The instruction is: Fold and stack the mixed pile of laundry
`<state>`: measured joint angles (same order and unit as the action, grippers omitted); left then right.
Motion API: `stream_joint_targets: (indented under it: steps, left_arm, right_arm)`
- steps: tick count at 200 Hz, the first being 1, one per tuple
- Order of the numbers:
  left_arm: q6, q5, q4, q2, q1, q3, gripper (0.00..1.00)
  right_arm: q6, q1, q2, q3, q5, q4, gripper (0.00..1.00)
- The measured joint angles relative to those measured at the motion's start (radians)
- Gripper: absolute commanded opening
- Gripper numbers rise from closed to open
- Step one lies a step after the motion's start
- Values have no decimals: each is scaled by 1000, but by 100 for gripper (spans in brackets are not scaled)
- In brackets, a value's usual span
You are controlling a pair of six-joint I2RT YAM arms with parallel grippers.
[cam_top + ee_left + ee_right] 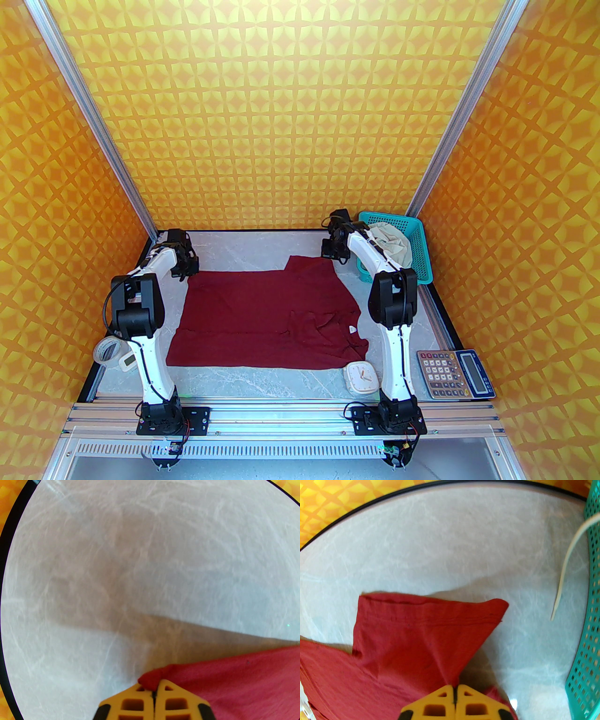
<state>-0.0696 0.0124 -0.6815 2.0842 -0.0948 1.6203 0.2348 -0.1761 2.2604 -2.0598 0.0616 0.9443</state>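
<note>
I see the maroon shirt spread mid-surface. My left pincer is clenched on its far-left corner, my right pincer on its far-right edge. Bare surface lies beyond. Cream shorts fill the far-right basket.

Light: bright, warm, from overhead.
Shadows: soft, brownish, on the table beside the shirt.
Blur: mild, both wrist views.
Edges: fisheye-curved.

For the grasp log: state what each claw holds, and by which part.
The left claw pinches the far-left corner of the dark maroon-red fabric shirt; the right claw pinches a fold beside its sleeve.
</note>
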Motion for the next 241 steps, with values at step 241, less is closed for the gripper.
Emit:
stream_joint_targets:
  steps: [241]
  left_arm:
    - [-121, -47, 146, -419, -35, -504, 0]
  right_arm:
    - [168, 39, -712, 882, 108, -295, 0]
